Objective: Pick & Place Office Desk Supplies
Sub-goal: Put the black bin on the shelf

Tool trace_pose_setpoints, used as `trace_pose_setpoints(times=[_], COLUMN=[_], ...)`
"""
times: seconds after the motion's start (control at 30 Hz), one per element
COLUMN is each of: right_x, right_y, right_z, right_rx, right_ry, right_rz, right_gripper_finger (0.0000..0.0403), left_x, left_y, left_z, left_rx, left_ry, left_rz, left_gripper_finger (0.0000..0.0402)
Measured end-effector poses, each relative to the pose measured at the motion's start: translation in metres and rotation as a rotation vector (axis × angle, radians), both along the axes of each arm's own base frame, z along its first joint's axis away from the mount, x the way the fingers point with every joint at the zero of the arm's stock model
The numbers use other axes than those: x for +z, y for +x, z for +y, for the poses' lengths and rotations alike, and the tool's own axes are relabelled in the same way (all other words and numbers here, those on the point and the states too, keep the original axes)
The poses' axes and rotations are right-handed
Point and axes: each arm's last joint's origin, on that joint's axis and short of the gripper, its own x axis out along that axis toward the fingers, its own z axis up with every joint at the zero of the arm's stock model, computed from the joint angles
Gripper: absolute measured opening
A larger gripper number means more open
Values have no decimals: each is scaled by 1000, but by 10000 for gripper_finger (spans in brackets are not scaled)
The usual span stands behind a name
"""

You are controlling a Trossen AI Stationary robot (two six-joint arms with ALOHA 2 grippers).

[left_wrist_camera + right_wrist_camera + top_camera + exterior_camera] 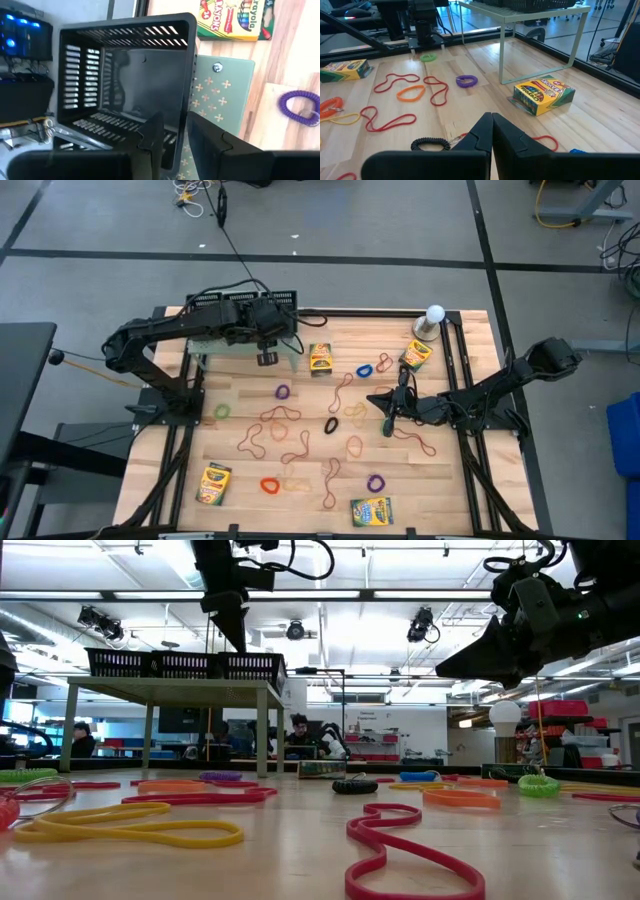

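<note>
— Where is the left hand [172, 132]?
— Above the pale green perforated stand [245, 352] at the far left of the table [450, 480], its fingers [152, 131] parted a little and hanging over the near rim of a black mesh tray [127, 85] — nothing is seen between them. Three such trays sit in a row on the stand's top in the low view.

— And the right hand [388, 423]?
— Low over the middle-right of the table, clenched with its fingers [510, 135] pressed together, holding nothing that shows. A black coiled band [431, 144] lies on the table off to the left of its tip.

— The rest of the supplies?
— Rubber bands in red, orange, purple, green and yellow are scattered across the wooden top. One crayon box [320, 358] lies just beside the stand, another [416, 355] near the white globe [433, 315] at the far right, and two more — [214, 483] and [371, 511] — along the near edge. People sit in the room behind.
</note>
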Motion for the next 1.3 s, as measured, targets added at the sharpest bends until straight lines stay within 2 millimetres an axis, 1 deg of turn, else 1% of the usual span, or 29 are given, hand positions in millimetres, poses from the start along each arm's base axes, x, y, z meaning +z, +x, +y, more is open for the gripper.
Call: trace_pose_setpoints(times=[0.33,0.47,0.6,0.73,0.8,0.9,1.07,1.13,1.3], right_x=[0,0,2,2,3,3,3,4,5], right_y=[0,0,0,1,1,1,1,1,1], right_z=[0,0,0,0,0,0,0,0,0], right_rx=[0,-1,-2,-2,-1,-1,0,0,2], right_ry=[0,0,12,15,12,10,13,14,12], right_rz=[0,0,-20,-27,-29,-29,-37,-47,-54], right_gripper_finger=[9,9,9,9,9,9,9,9,9], left_x=[12,18,18,7,4,3,6,6,-9], left_y=[-1,-1,-5,-7,-8,-9,-7,-5,-4], left_z=[4,14,28,36,38,40,50,57,77], left_rx=[78,191,340,457,498,540,564,583,652], left_ry=[-17,-46,-80,-97,-69,-15,-18,-12,-3], left_rz=[-89,-207,-303,-356,-362,-373,-460,-491,-438], left_gripper_finger=[94,94,94,84,74,52,11,6,7])
